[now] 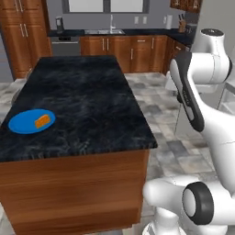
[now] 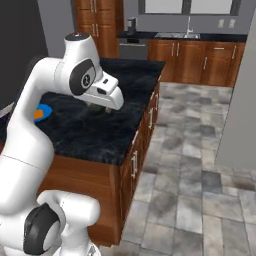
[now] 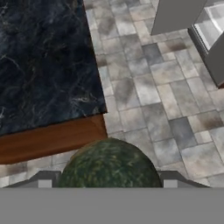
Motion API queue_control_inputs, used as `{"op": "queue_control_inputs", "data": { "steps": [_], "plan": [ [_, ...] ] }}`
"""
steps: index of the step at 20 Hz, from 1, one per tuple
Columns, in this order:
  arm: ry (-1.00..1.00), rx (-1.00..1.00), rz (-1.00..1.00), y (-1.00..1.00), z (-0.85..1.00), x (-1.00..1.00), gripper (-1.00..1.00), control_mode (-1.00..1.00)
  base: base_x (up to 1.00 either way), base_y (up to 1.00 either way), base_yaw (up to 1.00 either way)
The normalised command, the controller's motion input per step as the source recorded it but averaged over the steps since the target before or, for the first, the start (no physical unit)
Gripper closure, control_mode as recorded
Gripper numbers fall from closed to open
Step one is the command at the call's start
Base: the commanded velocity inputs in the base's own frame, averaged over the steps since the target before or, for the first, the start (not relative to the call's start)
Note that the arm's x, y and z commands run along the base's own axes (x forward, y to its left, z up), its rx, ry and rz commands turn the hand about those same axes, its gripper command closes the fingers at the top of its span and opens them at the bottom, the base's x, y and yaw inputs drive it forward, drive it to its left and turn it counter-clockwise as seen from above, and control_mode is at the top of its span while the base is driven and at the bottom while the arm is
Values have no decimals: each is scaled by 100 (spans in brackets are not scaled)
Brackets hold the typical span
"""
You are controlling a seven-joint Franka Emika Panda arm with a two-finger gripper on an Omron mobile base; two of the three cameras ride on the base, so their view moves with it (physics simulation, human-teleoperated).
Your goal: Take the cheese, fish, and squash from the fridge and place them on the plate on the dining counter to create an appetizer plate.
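Observation:
A round, very dark green squash sits between my two finger tips, and my gripper is shut on it. In the right base view my gripper hangs over the near right part of the dining counter. The hand view looks down past the counter's corner to the tiled floor. The blue plate lies at the counter's left edge with the orange cheese on it. The plate and cheese peek out behind my arm. The fridge stands open, its white interior showing. The fish is out of view.
Grey tiled floor runs between the counter and the fridge's grey side. Wall cabinets with a sink and a dishwasher line the back. My white arm fills the right side of the left base view.

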Motion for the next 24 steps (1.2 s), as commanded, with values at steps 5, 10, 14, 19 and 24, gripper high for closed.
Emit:
{"op": "queue_control_inputs", "data": {
  "steps": [5,10,14,19,24],
  "plan": [
    [0,0,0,0,0,0,100,100,26,100,-11],
    [0,0,0,0,0,0,100,100,39,100,-5],
    [0,0,0,0,0,0,100,100,70,97,0],
    [0,0,0,0,0,0,100,100,86,75,4],
    [0,0,0,0,0,0,100,100,52,41,17]
  ]
}}
